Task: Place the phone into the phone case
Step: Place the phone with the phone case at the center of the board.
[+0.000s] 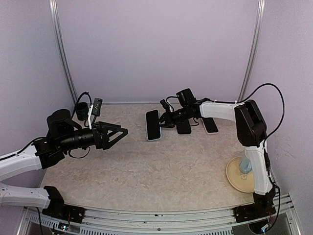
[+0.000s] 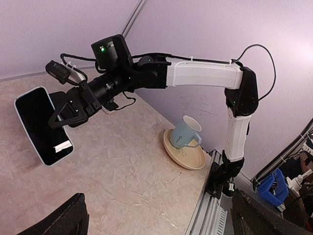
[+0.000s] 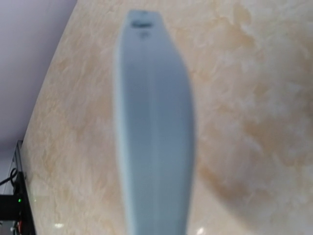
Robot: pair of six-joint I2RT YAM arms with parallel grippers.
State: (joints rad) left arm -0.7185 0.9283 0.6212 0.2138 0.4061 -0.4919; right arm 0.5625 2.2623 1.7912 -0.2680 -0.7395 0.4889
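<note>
Phone [image 1: 153, 125], tilted, one long edge clamped in right pincer [image 1: 163, 122]

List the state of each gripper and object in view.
Left gripper: open, holding nothing.
Right gripper: shut on the phone.
Phone: screen dark, tipped up, gripped at its side.
Dark slabs: two, lying flat on the table.
Mug: upright on the plate.
</note>
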